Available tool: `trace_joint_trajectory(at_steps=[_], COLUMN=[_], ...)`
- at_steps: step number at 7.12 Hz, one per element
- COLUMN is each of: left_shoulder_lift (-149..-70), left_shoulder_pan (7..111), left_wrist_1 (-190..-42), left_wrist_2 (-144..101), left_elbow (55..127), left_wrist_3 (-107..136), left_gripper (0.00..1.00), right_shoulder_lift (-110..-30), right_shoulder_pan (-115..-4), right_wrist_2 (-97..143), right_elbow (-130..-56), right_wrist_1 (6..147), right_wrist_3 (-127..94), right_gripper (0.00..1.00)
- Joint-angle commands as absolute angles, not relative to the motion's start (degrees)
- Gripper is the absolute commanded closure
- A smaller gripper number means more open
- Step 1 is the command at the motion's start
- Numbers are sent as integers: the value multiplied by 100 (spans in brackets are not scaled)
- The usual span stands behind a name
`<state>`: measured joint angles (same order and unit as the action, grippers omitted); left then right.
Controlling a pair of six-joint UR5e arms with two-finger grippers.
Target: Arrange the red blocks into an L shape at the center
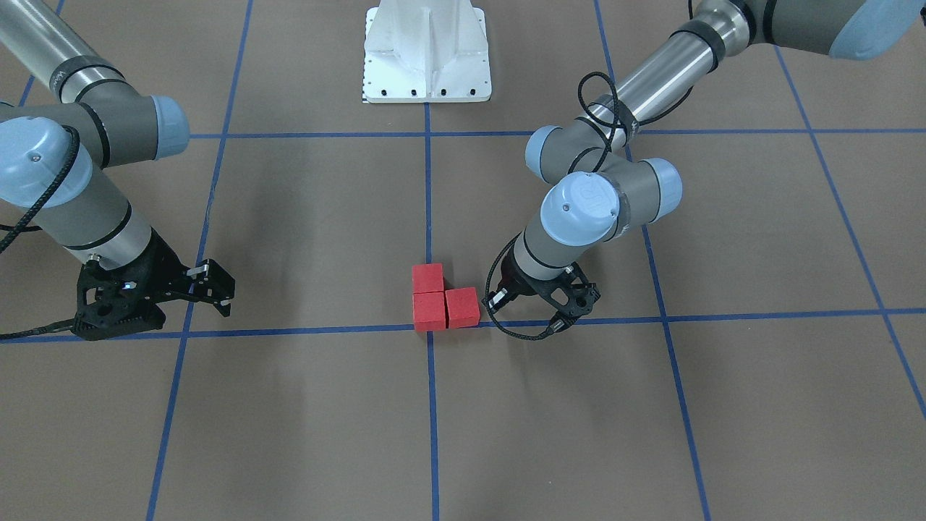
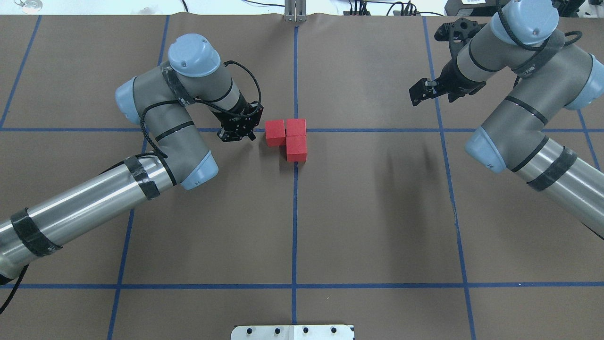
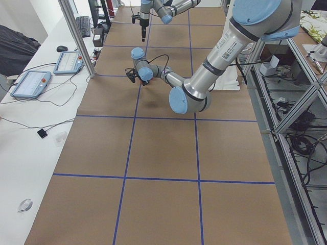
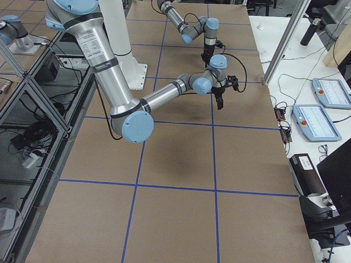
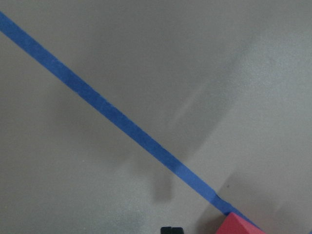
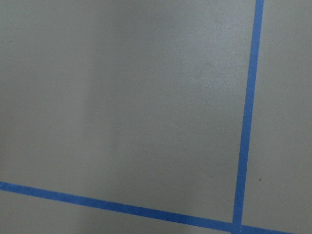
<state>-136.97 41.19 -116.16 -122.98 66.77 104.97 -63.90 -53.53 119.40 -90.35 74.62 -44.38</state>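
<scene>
At the middle of the brown gridded counter (image 2: 377, 212), the three red blocks (image 2: 290, 134) lie touching in an L, the corner block covering the center, where two blue tape lines (image 2: 296, 75) cross. Left gripper (image 2: 237, 138) just beside the nearest block, a gap between them; its fingers are together. Right gripper (image 1: 217, 291) well apart from the blocks, fingers spread, holding nothing

Left wrist view: red block (image 5: 237, 225) cut off at btm-right edge, only corner vis.; overhead: left gripper (image 2: 237, 136) jaws hidden under wrist.
</scene>
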Motion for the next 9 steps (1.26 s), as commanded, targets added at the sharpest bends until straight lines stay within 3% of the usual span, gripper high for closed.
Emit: trace_joint_trajectory(at_steps=[1, 9], left_shoulder_lift=[-13833, -14063], left_shoulder_pan=[4061, 4218], left_wrist_1=[-11681, -11620], left_wrist_2=[-12296, -12296], left_elbow=[6583, 6328], left_wrist_3=[10521, 10573], left_gripper=[100, 100], right_shoulder_lift=[-6398, -6407], right_shoulder_pan=[-5396, -5423], right_wrist_2=[11988, 11988], right_elbow=[-9035, -9018], right_wrist_1=[7462, 7471], right_wrist_3=[-4430, -4430], right_gripper=[1, 1])
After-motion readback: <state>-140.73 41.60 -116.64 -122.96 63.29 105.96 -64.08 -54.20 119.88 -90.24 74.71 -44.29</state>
